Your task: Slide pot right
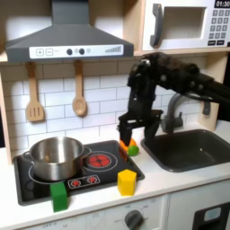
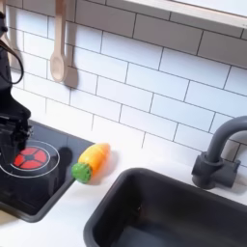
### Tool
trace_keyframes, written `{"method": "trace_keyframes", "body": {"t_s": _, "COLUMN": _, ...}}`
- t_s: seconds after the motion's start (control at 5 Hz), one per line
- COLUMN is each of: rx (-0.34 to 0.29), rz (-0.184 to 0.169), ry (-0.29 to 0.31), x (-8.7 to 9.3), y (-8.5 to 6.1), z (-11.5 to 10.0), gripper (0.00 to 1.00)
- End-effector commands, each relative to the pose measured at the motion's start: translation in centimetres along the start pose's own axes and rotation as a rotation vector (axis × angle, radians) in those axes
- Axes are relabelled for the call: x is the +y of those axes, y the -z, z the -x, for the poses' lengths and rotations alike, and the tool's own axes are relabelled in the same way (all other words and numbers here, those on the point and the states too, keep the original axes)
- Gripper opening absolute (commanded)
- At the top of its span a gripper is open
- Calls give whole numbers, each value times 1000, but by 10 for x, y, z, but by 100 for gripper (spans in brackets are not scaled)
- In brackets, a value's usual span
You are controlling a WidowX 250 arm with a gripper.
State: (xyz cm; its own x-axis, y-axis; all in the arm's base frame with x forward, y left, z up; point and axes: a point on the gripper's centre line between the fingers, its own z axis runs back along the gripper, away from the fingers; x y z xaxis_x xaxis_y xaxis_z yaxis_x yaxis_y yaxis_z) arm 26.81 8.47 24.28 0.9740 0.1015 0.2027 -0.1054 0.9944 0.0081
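Worktop (image 1: pixel 171 184) carries a black stovetop (image 1: pixel 36 187) and sink (image 1: pixel 193 148). Pot (image 1: pixel 56 157) sits on the stovetop's left burner in the first exterior view, well apart from the claw (image 1: pixel 128 133). Claw hangs over the toy carrot (image 2: pixel 92 159) at the stovetop's back right corner; it is spread wide.

The robot arm (image 1: pixel 171 76) is all black, made of thick boxy segments with rounded joints. Its gripper (image 1: pixel 131 128) is black too, with two thin fingers.
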Motion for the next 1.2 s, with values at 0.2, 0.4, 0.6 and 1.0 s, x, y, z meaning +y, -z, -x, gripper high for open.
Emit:
{"method": "trace_keyframes", "body": {"t_s": 0.2, "rx": -10, "rz": -52, "ry": -39, "x": 32, "y": 23, "z": -50, "gripper": 100}}
{"method": "trace_keyframes", "body": {"t_s": 0.4, "rx": -37, "rz": -69, "ry": -40, "x": 38, "y": 21, "z": -63, "gripper": 100}}
{"method": "trace_keyframes", "body": {"t_s": 0.6, "rx": -43, "rz": -80, "ry": -45, "x": 46, "y": 24, "z": -73, "gripper": 100}}
{"method": "trace_keyframes", "body": {"t_s": 1.0, "rx": -52, "rz": -107, "ry": -47, "x": 65, "y": 34, "z": -94, "gripper": 100}}
